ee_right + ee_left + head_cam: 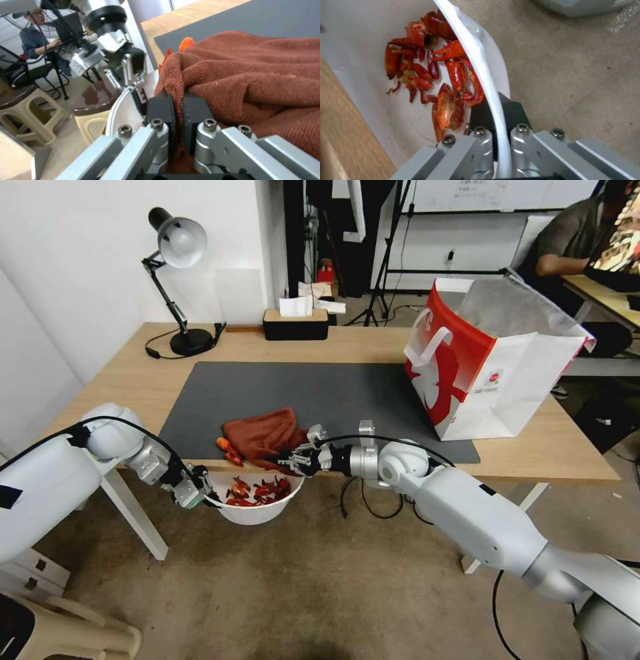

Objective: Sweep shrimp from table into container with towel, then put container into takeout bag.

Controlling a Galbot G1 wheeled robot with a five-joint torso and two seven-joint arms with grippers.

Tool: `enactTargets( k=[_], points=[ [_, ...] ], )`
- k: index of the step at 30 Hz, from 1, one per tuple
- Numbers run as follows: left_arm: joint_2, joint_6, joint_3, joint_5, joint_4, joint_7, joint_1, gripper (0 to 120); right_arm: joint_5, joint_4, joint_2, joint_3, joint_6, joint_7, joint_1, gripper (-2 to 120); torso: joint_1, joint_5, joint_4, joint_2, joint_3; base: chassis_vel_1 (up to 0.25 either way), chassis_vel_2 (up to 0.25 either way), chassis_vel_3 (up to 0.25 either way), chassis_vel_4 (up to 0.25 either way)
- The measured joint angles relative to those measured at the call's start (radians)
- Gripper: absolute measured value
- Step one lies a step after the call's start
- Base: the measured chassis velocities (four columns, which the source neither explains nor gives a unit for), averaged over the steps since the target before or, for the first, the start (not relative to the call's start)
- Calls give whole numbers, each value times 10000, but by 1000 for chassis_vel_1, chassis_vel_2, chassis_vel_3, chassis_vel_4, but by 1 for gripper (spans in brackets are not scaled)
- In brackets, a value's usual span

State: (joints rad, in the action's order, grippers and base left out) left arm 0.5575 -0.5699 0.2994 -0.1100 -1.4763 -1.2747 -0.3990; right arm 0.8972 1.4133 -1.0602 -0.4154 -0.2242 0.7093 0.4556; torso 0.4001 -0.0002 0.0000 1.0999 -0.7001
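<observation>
Here, left pincer [496,117] clamps container [257,510] below wooden table [120,387]; right pincer [176,117] pinches towel [263,433].

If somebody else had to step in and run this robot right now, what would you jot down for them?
Left gripper: shut on the container rim, holding it below the table edge.
Right gripper: shut on the towel at the table's front edge.
Shrimp: most lie in the container; a few pieces sit on the table beside the towel.
Left to do: sweep those in, then put the container into the takeout bag, standing open on the table's right.
</observation>
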Motion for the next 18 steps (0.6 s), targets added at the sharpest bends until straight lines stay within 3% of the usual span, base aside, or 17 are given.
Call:
enactTargets(
  k=[18],
  points=[
    [-99,-6,-10,128,97,-17,142,0,105,788,647,67,-17,-7,326,2,0,1,-1,0,1,0,0,0,0]
  ],
)
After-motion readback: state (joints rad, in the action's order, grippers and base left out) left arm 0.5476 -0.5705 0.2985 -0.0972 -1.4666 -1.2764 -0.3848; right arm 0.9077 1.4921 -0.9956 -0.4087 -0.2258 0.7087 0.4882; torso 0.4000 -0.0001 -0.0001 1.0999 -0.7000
